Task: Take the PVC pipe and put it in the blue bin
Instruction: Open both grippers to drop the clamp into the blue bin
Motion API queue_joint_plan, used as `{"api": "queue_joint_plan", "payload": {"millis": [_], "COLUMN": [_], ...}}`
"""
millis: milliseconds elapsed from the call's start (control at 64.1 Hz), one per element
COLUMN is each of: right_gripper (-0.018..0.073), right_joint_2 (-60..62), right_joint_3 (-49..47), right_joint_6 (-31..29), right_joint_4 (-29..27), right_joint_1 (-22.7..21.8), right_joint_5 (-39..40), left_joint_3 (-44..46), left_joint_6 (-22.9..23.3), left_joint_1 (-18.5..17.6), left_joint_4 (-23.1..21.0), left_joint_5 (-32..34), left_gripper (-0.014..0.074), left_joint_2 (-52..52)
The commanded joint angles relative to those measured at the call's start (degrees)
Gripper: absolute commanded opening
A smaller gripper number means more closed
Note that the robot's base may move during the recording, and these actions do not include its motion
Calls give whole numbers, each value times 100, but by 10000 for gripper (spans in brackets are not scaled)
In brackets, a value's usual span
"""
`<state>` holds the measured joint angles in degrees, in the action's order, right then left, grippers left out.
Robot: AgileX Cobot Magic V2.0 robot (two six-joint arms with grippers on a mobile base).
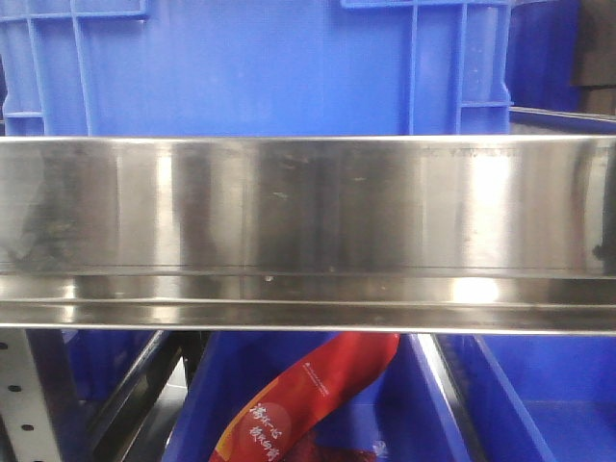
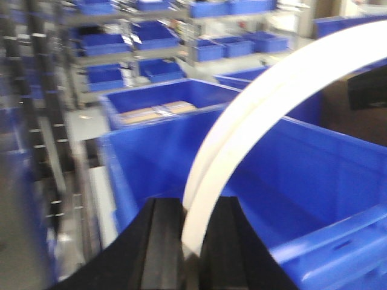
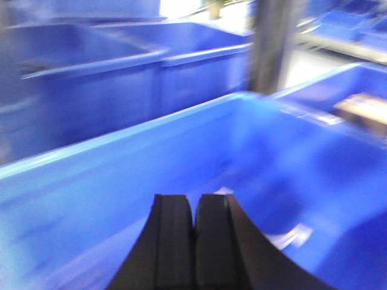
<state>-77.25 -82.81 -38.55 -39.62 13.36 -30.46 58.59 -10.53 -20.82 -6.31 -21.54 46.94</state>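
left claw point(image 2: 192, 211) clamps pvc pipe point(image 2: 272, 99) over open blue bin point(image 2: 338, 175)

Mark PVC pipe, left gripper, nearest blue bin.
PVC pipe point(image 2: 257, 109), left wrist view, mid-arc.
left gripper point(image 2: 192, 211), left wrist view, between fingertips.
blue bin point(image 2: 145, 163), left wrist view, inner wall.

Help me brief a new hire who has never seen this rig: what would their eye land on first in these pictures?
The white curved PVC pipe dominates the left wrist view, arcing up from the left gripper, which is clamped on it in front of a blue bin. In the front view a shiny steel shelf beam fills the middle, with a red packet showing below it. The right gripper is shut and empty.
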Motion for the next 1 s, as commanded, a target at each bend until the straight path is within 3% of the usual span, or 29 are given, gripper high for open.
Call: {"api": "queue_joint_plan", "payload": {"millis": [0,312,546,795,873,982], "right_gripper": [-167,-167,-167,-167,-167,-167], "right_joint_2": [289,1262,1875,2446,2629,2840], "right_joint_3": [-46,-46,11,866,1187,1546], "right_joint_6": [-38,-38,-24,211,286,407], "right_joint_4": [67,550,562,571,571,571], "right_joint_1": [-16,-16,-16,-16,-16,-16], "right_joint_5": [-504,-1484,-2075,-1847,-1619,-1150], "left_joint_3": [263,1009,1396,1566,1566,1566], "left_joint_6": [4,4,4,4,4,15], "left_joint_1": [-220,-321,-321,-321,-321,-321], "left_joint_4": [24,24,24,24,24,1], "left_joint_5": [386,1348,1402,1640,1640,1640], "left_gripper": [-111,-111,-111,-106,-42,141], "left_joint_2": [405,1699,2615,3205,3281,3304]}}
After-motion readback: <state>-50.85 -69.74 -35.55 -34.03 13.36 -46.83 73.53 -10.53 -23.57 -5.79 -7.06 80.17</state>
